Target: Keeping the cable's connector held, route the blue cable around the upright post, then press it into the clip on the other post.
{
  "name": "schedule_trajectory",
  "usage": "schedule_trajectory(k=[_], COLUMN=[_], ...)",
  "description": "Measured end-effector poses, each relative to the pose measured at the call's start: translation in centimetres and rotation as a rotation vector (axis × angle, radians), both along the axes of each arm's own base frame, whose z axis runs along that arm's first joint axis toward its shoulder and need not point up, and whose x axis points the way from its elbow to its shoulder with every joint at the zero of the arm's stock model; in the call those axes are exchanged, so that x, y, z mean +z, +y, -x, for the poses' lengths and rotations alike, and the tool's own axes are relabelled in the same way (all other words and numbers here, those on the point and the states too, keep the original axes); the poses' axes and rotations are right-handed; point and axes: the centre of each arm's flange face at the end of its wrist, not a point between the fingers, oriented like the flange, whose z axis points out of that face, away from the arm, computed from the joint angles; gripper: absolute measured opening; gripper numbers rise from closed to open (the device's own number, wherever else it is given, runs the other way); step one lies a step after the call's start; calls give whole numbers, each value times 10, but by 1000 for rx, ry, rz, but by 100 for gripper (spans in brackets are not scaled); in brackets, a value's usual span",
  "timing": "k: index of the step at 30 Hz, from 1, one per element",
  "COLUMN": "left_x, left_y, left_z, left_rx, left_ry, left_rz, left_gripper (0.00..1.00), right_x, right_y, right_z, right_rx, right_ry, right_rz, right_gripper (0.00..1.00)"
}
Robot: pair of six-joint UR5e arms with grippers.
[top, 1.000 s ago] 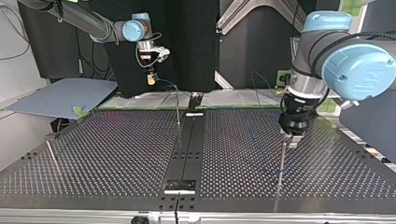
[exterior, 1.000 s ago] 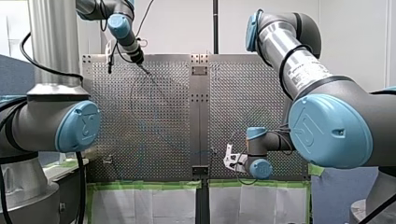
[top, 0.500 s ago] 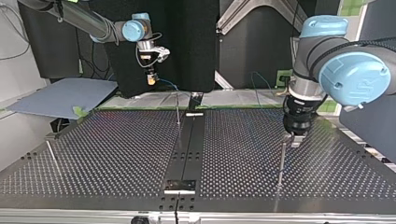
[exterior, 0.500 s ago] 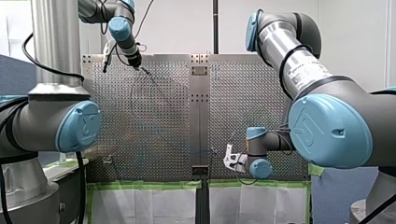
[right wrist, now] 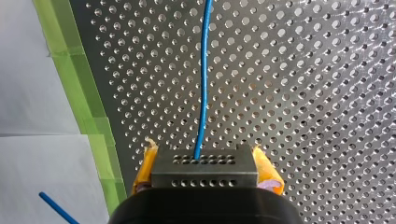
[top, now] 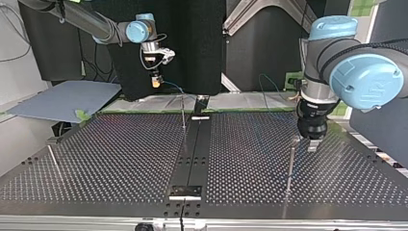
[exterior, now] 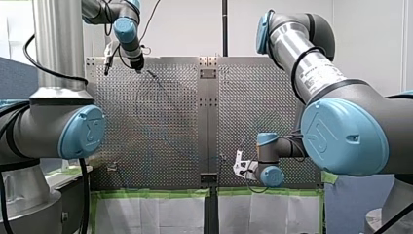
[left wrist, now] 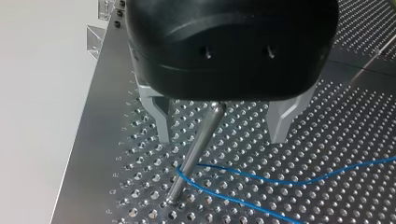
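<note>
Left gripper (left wrist: pixel 222 138) spread open, straddling upright post (left wrist: pixel 195 151) near table (left wrist: pixel 336 140) edge; blue cable (left wrist: pixel 280 180) wraps post's foot. My right gripper (right wrist: pixel 208 163) clamps connector (right wrist: pixel 204 176) by green tape (right wrist: pixel 88 107) at table's edge.

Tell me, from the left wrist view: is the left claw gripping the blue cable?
No: my left claw stands open and empty astride the post, while the blue cable loops round the post's base below it.
</note>
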Motion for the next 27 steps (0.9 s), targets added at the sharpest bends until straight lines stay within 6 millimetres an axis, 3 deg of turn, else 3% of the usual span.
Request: schedule_trajectory(k=[12, 18, 27], left_x=[0, 11, 26], left_y=[-8, -26, -61], left_z=[2, 1, -15], left_rx=[-31, -89, -132], left_ry=[3, -25, -97], left_rz=[-44, -93, -172], left_gripper=[98, 98, 98], right_x=[0, -1, -1], right_y=[1, 2, 2], right_z=[0, -1, -1], right_rx=[1, 2, 3], right_ry=[1, 4, 2], right_rz=[-2, -7, -5], right_gripper=[0, 0, 0])
